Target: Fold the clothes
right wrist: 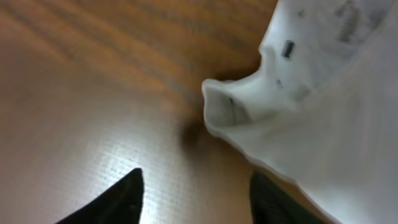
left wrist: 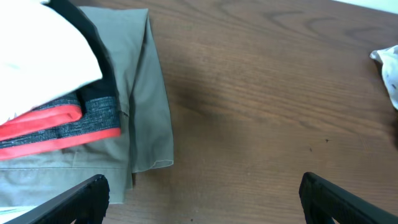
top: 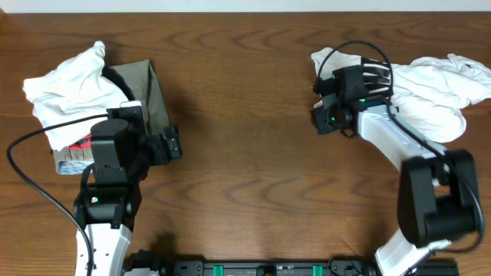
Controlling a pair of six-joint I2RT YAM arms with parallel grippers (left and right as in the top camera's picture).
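A stack of folded clothes sits at the left: a light blue garment at the bottom, an olive one over it, a grey and red one point(left wrist: 59, 121) above it, and a loose white garment point(top: 65, 88) on top. A heap of unfolded white clothes point(top: 433, 92) lies at the right. My left gripper point(top: 170, 143) is open and empty, just right of the stack's near corner point(left wrist: 152, 163). My right gripper point(top: 322, 115) is open, low over the table at the white heap's left edge point(right wrist: 239, 112), which lies just beyond its fingertips point(right wrist: 196, 196).
The brown wooden table point(top: 245, 100) runs between the stack and the heap. The arm bases and a black rail point(top: 261, 268) are along the front edge. A white cloth corner point(left wrist: 388, 68) shows at the far right of the left wrist view.
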